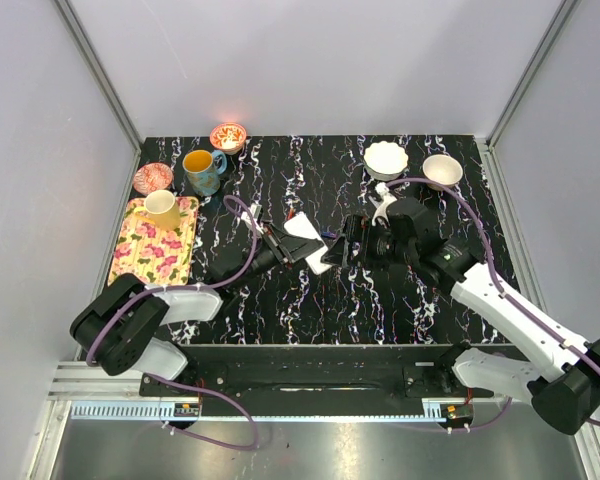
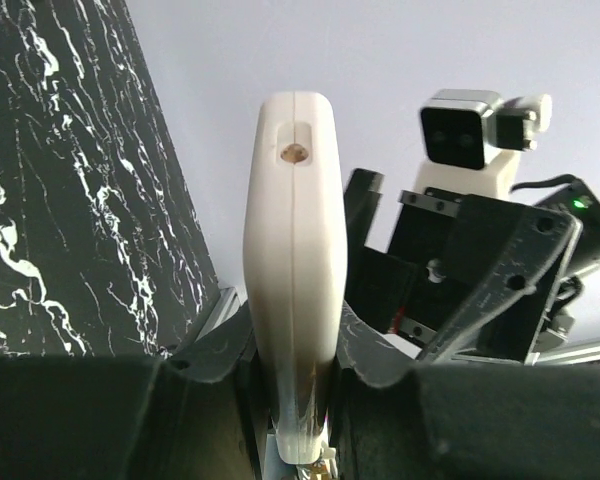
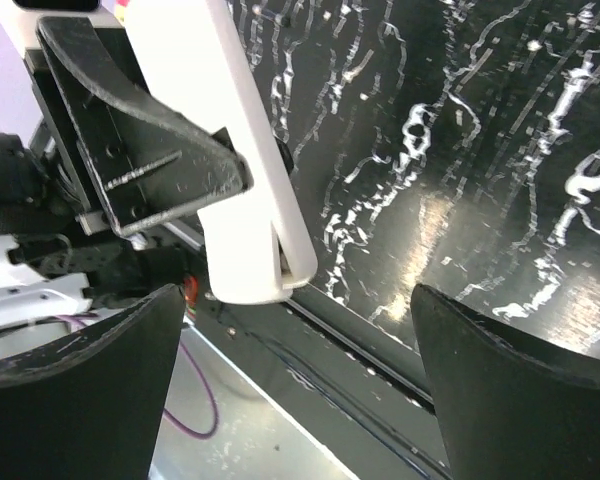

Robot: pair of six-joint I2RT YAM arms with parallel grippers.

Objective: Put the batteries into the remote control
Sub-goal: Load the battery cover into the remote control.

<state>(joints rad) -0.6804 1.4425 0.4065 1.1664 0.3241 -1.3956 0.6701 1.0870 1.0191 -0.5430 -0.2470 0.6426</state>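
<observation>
Remote control (image 1: 310,246) hangs over mid-table, pinched at one end by the left gripper (image 1: 283,244) (white and edge-on from the left wrist). Just to its right, the right gripper (image 1: 351,243) faces it, fingers spread apart. Farther back, a white bowl (image 1: 386,158) stands on the black marbled table (image 1: 280,300)
</observation>
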